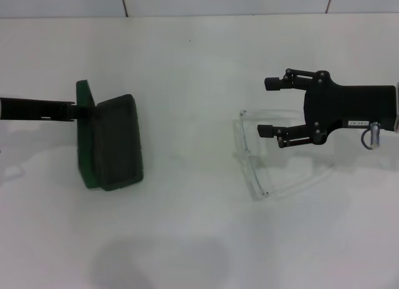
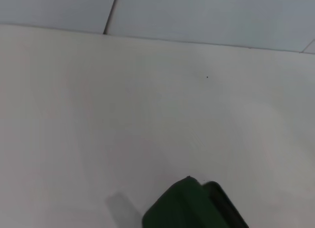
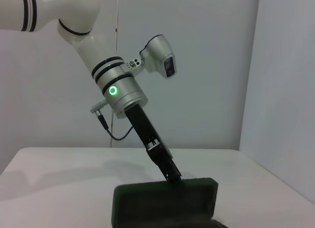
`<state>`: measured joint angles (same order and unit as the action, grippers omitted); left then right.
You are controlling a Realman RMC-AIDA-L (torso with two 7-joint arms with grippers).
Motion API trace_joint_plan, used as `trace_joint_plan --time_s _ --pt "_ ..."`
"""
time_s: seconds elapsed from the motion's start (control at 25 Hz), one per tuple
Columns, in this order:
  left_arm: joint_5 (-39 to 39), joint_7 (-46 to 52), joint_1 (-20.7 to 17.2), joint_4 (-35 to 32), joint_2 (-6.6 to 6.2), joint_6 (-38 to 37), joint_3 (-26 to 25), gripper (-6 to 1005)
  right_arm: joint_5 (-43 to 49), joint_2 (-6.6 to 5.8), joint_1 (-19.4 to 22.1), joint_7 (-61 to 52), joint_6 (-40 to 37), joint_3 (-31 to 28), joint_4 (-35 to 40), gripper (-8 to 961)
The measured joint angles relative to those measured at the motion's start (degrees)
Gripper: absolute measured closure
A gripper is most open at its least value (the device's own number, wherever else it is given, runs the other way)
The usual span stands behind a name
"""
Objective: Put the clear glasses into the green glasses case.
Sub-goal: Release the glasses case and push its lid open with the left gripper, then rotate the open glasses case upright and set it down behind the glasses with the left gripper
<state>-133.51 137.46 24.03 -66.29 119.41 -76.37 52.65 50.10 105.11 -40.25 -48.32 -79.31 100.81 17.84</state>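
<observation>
The green glasses case (image 1: pixel 112 142) is open, with the left gripper at its lid, closing on the rim. The right gripper (image 1: pixel 269 107), fingers spread, is being positioned above the clear glasses (image 1: pixel 252 156), well apart from the case. The slippery thin frame could be missed or nudged away.

No text can be read. The right gripper (image 1: pixel 269 107) carries a small white label (image 1: pixel 356 123) on its black body, but its dark marks are too small to make out.
</observation>
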Motion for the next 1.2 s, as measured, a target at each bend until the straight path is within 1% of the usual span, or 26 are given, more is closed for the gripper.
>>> trace_joint_plan --time_s 0.2,0.4,0.6,0.76,0.8,0.88,0.92,0.96,1.04,1.08,1.2 --pt "0.1 -2.9 0.3 -0.1 -0.04 0.0 0.0 409 0.0 0.09 0.0 0.5 0.0 0.0 0.0 85" --pt "-0.1 -6.3 1.3 0.3 -0.08 0.3 0.1 612 0.0 0.19 0.1 0.8 0.0 0.0 0.0 85" --pt "0.2 -11.2 3.3 0.3 -0.11 1.6 0.2 786 0.3 0.37 0.4 1.3 -0.5 0.0 0.0 85" --pt "0.5 -18.1 6.0 0.4 -0.11 2.8 0.4 778 2.3 0.84 0.7 1.4 -1.9 0.0 0.0 85" --pt "0.5 -18.1 6.0 0.4 -0.11 2.8 0.4 777 2.9 1.06 0.9 1.4 -2.3 0.0 0.1 85" --pt "0.5 -21.4 8.5 0.9 -0.10 3.7 0.7 773 4.0 1.43 1.7 1.5 -2.9 0.0 0.9 85" --pt "0.5 -24.0 10.7 1.9 -0.20 4.0 1.1 771 4.7 1.73 2.3 1.6 -3.0 0.0 1.7 84" --pt "0.5 -24.9 11.4 2.2 -0.27 4.0 1.3 769 5.2 1.95 2.9 1.7 -3.1 0.0 2.2 84" --pt "0.4 -28.5 13.9 3.6 -0.49 4.3 2.5 765 6.2 2.69 3.9 2.0 -3.1 0.0 3.3 84" --pt "0.3 -31.0 15.4 4.4 -0.68 4.6 3.9 763 6.7 3.02 4.2 2.0 -3.1 0.0 3.5 84" --pt "0.0 -35.8 18.2 6.2 -0.92 5.4 8.2 758 8.8 4.61 4.4 2.3 -2.7 -0.1 3.6 84"
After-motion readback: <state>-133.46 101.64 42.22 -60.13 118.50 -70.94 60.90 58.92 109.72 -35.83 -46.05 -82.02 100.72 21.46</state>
